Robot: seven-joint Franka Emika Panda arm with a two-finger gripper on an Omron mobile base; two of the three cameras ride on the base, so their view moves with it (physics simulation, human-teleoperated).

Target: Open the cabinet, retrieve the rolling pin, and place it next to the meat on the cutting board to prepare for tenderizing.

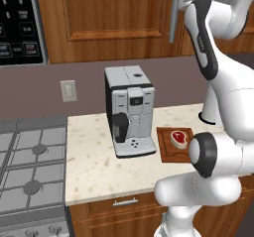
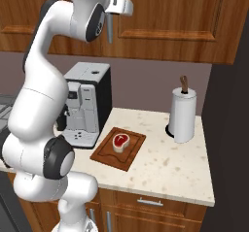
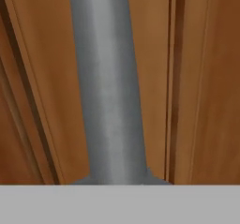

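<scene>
Cutting board (image 2: 118, 149): dark grooved wood, on speckled stone counter (image 2: 180, 170). Meat (image 2: 119, 141): red-pink, white rim, lying on the board. Coffee machine (image 1: 130, 111): silver-black, just left of board. Paper towel roll (image 2: 183, 114): white, upright, to the right. Cabinet (image 1: 114, 18): reddish wood, doors shut. Gripper (image 2: 127, 6): clamped on brushed-metal bar handle (image 3: 110, 92). Microwave panel (image 1: 19, 28): lettering illegible.
</scene>
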